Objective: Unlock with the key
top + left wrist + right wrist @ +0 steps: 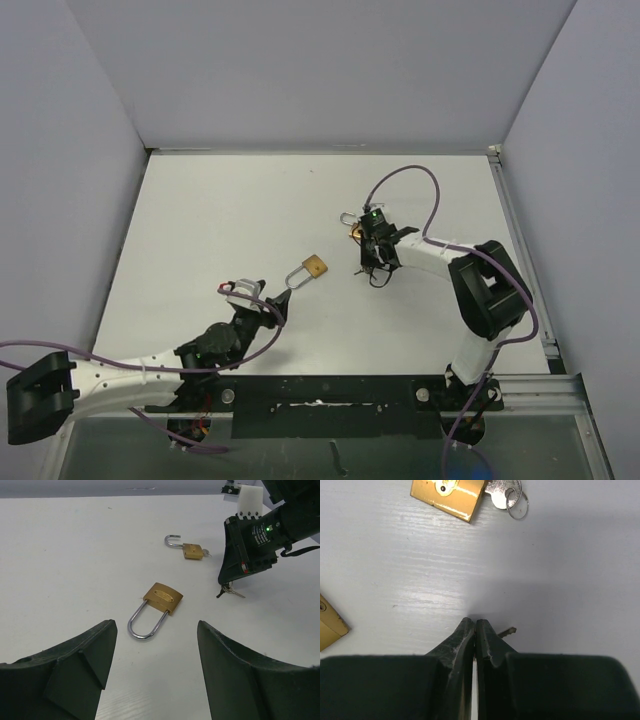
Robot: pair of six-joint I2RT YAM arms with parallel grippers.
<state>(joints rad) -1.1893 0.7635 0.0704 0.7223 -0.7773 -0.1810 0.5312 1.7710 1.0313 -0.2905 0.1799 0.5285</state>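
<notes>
The right claw (pixel 476 627) is clenched, its two dark fingers pressed tip to tip and pointing down at the white tabletop (pixel 200 220) right of centre. The tip of a small silver key (pixel 508 631) pokes out just beside its right finger; whether the key is truly pinched or only lies under the finger cannot be told. Just beyond the claw, toward the far edge, lies an open brass padlock (pixel 447 495) with its shackle swung free and a second key on a ring (pixel 506 491) at its base. To the left of the right claw, near the middle of the tabletop, lies the closed brass padlock (pixel 163 598), flat on its side. Its long axis runs on a diagonal: the brass body points toward the far right corner and so toward the right claw, while the steel shackle (pixel 144 625) points toward the near left corner. The left claw (pixel 275 298) hovers just beside that shackle, its jaws spread wide and holding nothing, and is the nearer of the two. The key likely has to travel leftward to the body's end.
</notes>
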